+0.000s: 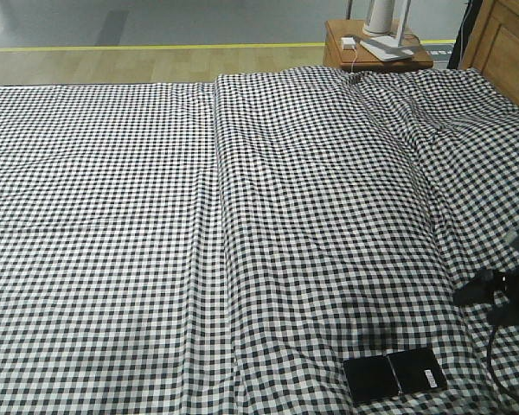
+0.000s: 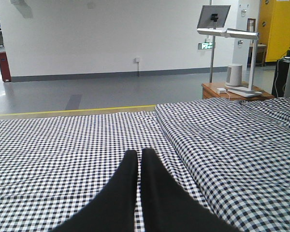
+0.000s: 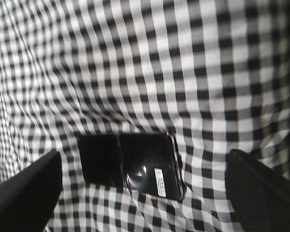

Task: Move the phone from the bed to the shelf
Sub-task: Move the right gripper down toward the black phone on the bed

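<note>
Between cropped fingers (image 3: pixel 26 193) of the right gripper (image 3: pixel 144 162) lies the phone (image 3: pixel 135 166)

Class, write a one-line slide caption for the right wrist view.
Open right gripper poised over the phone, which lies flat on the checked bed.

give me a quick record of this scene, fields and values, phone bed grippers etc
phone: lies flat on the bed, at the near right of the front view, white sticker facing up, not gripped
bed: black-and-white checked sheet with a few folds
right gripper: open, over the phone, one finger to each side
left gripper: shut, holding nothing, low over the bed
shelf: not in view
bedside table: past the far edge of the bed, with a white cylinder and a white stand on it
</note>
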You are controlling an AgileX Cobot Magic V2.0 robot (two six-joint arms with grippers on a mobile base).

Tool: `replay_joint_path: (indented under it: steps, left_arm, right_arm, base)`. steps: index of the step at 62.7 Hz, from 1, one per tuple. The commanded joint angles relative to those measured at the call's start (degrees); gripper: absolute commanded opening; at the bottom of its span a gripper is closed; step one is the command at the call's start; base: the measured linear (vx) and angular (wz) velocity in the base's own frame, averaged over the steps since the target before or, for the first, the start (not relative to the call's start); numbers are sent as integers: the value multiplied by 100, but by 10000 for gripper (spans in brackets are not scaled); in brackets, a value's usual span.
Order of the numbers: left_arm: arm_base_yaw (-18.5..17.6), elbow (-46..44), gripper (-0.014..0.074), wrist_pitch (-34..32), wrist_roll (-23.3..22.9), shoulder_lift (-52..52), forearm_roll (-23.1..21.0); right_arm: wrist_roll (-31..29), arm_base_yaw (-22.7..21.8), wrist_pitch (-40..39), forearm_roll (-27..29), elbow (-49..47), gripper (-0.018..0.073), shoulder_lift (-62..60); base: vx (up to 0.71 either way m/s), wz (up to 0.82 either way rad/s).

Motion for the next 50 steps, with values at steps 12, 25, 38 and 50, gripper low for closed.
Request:
replay_joint_path:
  steps: [12,25,38,50]
  left_arm:
    - [11,-138,1,-429,-50,-34,-60]
    - [11,-138,1,-429,-50,-34,-60]
    - [11,-138,1,-429,-50,-34,-60]
    - [11,-138,1,-429,-50,-34,-60]
  right_arm:
    - [-189,-26,1556,245,-1027,623,663]
    - [-161,-26,1914,235,-1356,606,1041]
    - [-179,-26,1914,211,-1356,601,1305]
    - [-215,-16,1919,171,-1312,594,1473]
  base:
    - [0,0]
    - [0,0]
    - [0,0]
    - [0,0]
